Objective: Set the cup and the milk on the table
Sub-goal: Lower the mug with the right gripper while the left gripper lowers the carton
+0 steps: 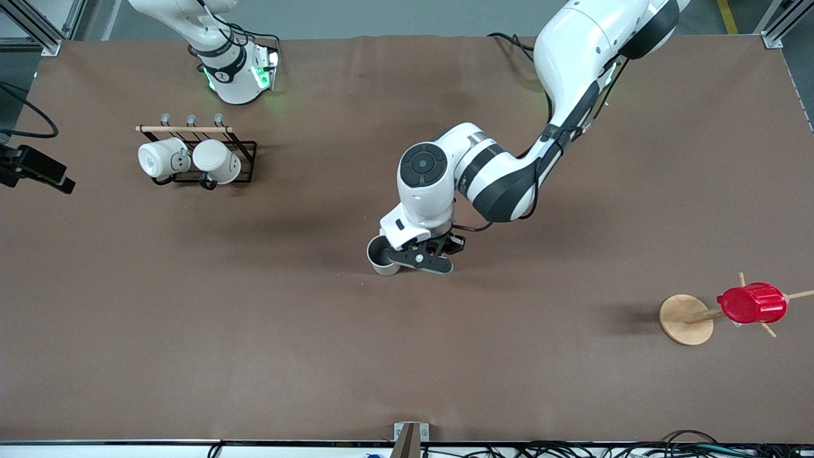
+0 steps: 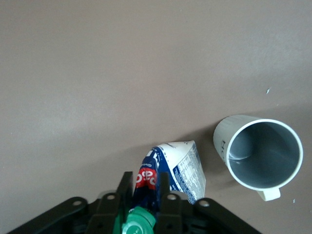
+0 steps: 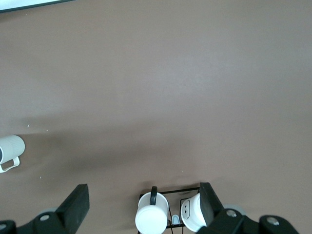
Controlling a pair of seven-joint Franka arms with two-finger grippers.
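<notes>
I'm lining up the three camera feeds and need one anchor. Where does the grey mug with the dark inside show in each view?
Front view: the cup stands mid-table, partly under the left gripper.
Left wrist view: it stands upright beside the milk, which that gripper holds.
Right wrist view: it is small at the picture's edge, apart from the right gripper.
Shared landmark: the brown table.

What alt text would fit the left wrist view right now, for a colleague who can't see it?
The left tool is shut on the milk near its green-capped top, over the table. Beside the carton, apart from it, the cup stands upright on the table.
</notes>
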